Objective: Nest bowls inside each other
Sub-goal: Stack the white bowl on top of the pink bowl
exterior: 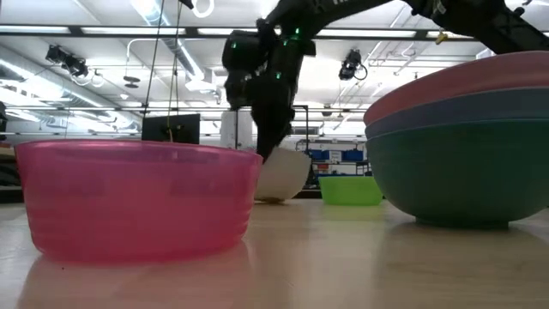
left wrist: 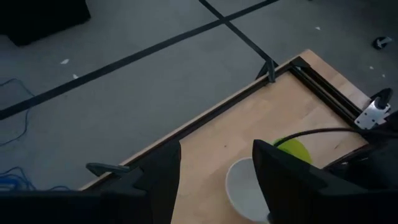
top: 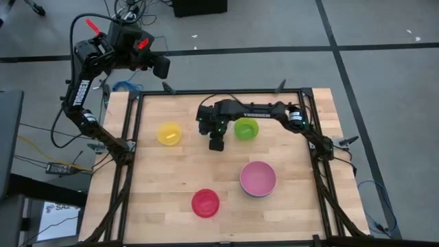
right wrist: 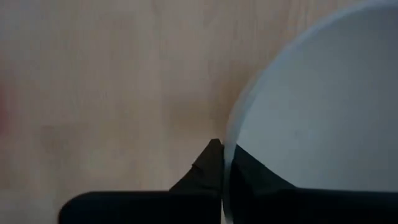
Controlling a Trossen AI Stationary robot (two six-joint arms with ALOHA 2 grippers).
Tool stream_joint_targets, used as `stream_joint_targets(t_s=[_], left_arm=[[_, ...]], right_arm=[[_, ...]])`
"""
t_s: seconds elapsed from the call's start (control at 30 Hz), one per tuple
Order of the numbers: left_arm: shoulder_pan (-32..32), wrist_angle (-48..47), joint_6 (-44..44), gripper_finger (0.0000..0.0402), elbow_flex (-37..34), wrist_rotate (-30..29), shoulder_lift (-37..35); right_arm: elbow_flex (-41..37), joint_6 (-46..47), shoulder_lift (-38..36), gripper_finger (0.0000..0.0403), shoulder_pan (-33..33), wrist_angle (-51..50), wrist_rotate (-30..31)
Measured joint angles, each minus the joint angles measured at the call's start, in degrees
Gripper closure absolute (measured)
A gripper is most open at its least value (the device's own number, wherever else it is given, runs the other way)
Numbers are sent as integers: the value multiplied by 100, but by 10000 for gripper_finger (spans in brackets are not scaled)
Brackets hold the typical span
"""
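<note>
The white bowl (right wrist: 323,106) stands at the table's far middle and looks tilted in the low view (exterior: 287,176). In the high view my right arm covers it. My right gripper (right wrist: 224,149) is shut on its rim, pointing steeply down (top: 217,143). Beside it sits the lime green bowl (top: 245,128), with the yellow bowl (top: 169,133) to the left and the red bowl (top: 205,202) near the front. The pink bowl (top: 258,178) tops a nested stack over a blue bowl (exterior: 455,116) and a teal bowl (exterior: 463,172). My left gripper (left wrist: 216,146) hangs open, high beyond the far left corner (top: 162,66). My right gripper pinches the white bowl's rim (right wrist: 231,134) between its two fingers, one finger inside the bowl and one outside. The fingers come from above, pointing steeply down. In the low view the bowl's underside (exterior: 276,197) rests on the table and the gripped side stands higher.
A dark metal frame (top: 219,93) runs along the wooden table's far, left and right edges. Bare tabletop lies between the bowls, widest at the near left (top: 154,192). Cables and floor lie beyond the table.
</note>
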Motion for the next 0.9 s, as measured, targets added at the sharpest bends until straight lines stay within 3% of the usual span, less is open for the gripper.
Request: stream_joint_targets(t_s=[0.2,0.43,0.63,0.9], left_arm=[[0,-29,22,193,-2,-133,0],[0,-20,174,193,-406,-150,9],[0,5,334,193,-1027,6,10],[-37,310,471,193,-1387,218,11]], right_arm=[[625,166,-978,402,40,-1456,-710],[645,814,-2318,402,559,-2672,-1092],[276,1892,-2832,403,1559,-2576,-932],[-768,3209,-2876,403,2725,-1973,-634]])
